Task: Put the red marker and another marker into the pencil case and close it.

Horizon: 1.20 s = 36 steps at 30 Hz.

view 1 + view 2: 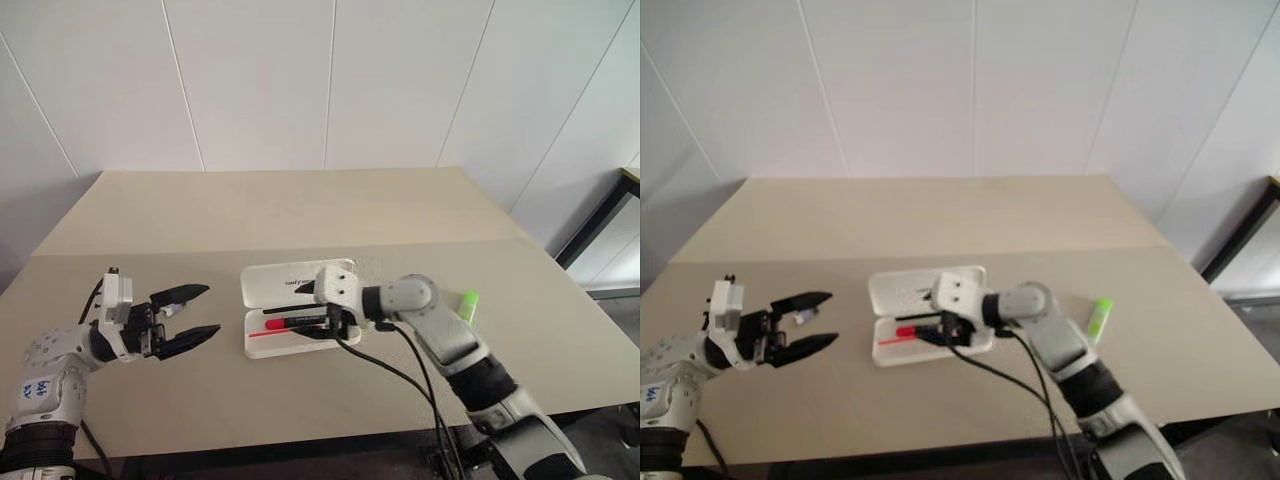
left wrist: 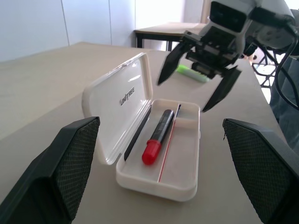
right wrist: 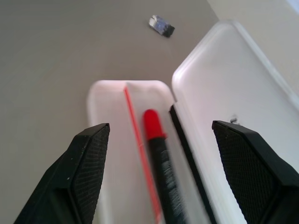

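The white pencil case [image 1: 296, 281] lies open in the middle of the table, its lid tilted back. The red marker [image 2: 158, 135] rests inside the tray, red cap towards my left side, beside a thin red stripe. My right gripper [image 2: 183, 95] hovers just above the tray's right end, open, with nothing between its fingers. Another marker, a stubby lime-green highlighter [image 1: 467, 305], lies on the table to the right of my right arm. My left gripper [image 1: 210, 310] stands open to the left of the case, apart from it, pointing at it.
A small dark object [image 3: 161, 25] sits on the table left of the case. Black cables [image 1: 400, 375] hang from my right arm over the table's front. A black-framed piece of furniture [image 1: 600, 215] stands past the right edge.
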Motion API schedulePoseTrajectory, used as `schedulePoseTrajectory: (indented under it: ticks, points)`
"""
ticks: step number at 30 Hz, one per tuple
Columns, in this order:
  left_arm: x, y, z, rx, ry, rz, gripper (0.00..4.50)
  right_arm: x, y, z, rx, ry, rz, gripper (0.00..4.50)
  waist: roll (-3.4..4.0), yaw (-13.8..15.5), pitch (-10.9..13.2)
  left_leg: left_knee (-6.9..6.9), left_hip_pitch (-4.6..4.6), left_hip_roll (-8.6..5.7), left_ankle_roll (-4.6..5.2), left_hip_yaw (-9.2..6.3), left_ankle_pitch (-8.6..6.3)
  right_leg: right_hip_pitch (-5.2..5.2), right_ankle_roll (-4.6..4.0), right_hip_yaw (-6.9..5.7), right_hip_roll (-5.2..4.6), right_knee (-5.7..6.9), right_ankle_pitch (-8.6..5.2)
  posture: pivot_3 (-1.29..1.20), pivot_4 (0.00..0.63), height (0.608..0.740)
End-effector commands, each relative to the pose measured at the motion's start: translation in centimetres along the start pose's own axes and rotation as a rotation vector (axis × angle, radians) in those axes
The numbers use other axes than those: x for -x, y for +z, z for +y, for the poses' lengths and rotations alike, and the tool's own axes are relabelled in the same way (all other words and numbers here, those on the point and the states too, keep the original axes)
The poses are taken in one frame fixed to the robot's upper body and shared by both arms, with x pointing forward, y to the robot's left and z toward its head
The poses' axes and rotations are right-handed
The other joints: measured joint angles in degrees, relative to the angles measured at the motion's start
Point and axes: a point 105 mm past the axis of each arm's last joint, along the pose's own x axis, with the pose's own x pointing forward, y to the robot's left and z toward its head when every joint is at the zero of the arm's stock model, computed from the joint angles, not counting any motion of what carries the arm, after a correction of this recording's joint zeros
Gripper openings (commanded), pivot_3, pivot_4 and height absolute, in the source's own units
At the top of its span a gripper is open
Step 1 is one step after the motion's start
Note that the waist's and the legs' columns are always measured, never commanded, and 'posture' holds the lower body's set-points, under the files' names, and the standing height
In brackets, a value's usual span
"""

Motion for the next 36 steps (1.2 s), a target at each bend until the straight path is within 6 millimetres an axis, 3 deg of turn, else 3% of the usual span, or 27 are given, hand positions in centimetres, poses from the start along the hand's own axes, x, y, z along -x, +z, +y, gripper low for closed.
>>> schedulePoseTrajectory:
  ticks: [1,7,18,23,31,36]
  points:
    - [-1.2,1.3,-0.4,-0.050,-0.052,-0.048,4.50,2.5,1.2,-0.9,-0.057,-0.093,-0.042,4.48,-0.01,0.0,0.0,0.00,0.00,0.00,0.00,0.00,0.00,0.00,-0.01,0.00,0.00,0.00,-0.01,0.00,0.150,0.740]
    - [-2.8,1.5,-1.7,-0.044,-0.125,-0.082,4.50,6.9,-1.6,-2.1,-0.093,-0.318,0.127,4.48,-0.02,0.1,0.0,-0.03,0.00,-0.01,-0.02,0.01,-0.01,0.00,-0.30,0.03,-0.01,-0.08,-0.16,0.00,0.150,0.740]
    - [-4.2,1.8,-2.7,-0.039,-0.212,-0.124,4.50,14.1,-5.1,-4.3,-0.254,-0.818,0.283,4.48,-0.03,0.1,0.0,0.03,0.00,-0.06,-0.01,0.02,0.00,0.02,-0.50,0.11,-0.02,-0.11,-0.28,0.00,0.150,0.740]
    - [-4.2,1.9,-2.7,-0.038,-0.242,-0.140,4.50,17.5,-10.0,-3.5,-0.370,-1.052,0.439,4.48,-0.08,0.1,0.0,0.01,0.00,-0.09,0.01,0.00,0.01,0.02,-0.49,0.12,-0.02,-0.12,-0.28,0.00,0.150,0.740]
    - [-4.6,1.5,-3.4,-0.020,-0.343,-0.097,4.50,21.4,-14.5,-3.4,-0.514,-1.392,0.578,4.48,-0.08,-0.2,0.0,0.05,0.03,-0.12,0.11,0.08,0.07,0.02,-0.45,0.25,-0.01,-0.10,-0.25,0.00,0.150,0.740]
    - [-4.4,1.3,-3.2,-0.029,-0.342,-0.071,4.50,21.3,-15.7,-3.0,-0.631,-1.480,0.536,4.48,-0.08,-0.2,0.0,0.03,0.02,-0.12,0.11,0.06,0.07,0.03,-0.43,0.25,0.00,-0.10,-0.24,0.00,0.150,0.740]
